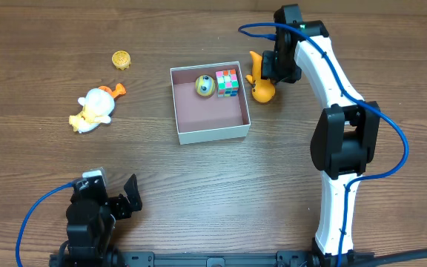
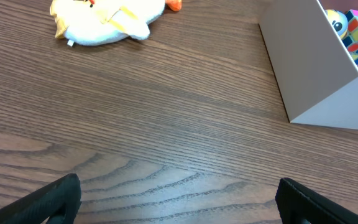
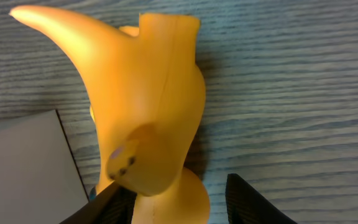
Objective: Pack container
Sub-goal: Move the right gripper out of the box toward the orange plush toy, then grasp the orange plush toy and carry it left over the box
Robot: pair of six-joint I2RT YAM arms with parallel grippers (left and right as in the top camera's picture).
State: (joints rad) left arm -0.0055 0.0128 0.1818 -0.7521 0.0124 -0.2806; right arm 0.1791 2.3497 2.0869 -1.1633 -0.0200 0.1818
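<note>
Sitting in the middle of the desk (image 1: 43, 167), the container (image 1: 210, 134) has the right hand (image 1: 264, 74) just beside its right wall. That hand straddles an orange toy (image 1: 261, 90); can't tell if it's clamped. The left hand (image 1: 128, 196) is spread wide and holds nothing, well apart at the near-left.
</note>
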